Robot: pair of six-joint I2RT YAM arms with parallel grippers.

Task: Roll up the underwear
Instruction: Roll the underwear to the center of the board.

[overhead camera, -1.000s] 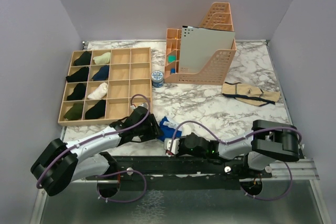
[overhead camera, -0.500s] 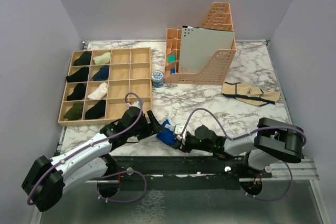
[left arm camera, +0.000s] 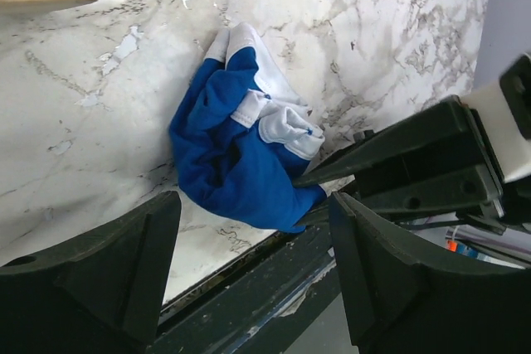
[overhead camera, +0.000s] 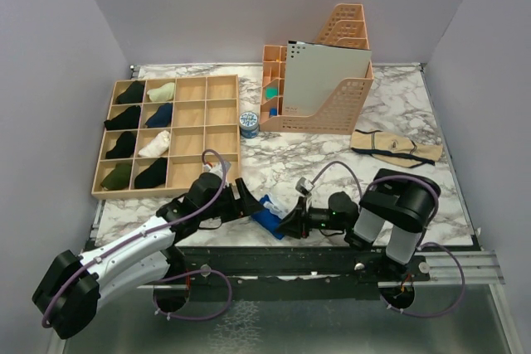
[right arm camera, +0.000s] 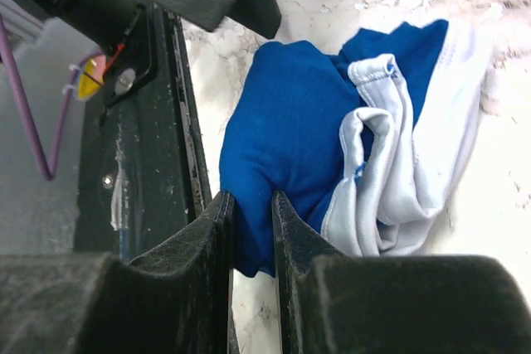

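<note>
Your underwear, blue with a white waistband, lies bunched in a loose wad at the near edge of the marble table, between the two pincers. Your right pincer is clenched on a fold of the blue cloth at the wad's near side. Its wrist view shows the fabric squeezed between the two fingers. Your left pincer is released, with its fingers spread wide to either side of the wad, and none of the cloth sits between them. A wooden sock tray sits close by at the left.
</note>
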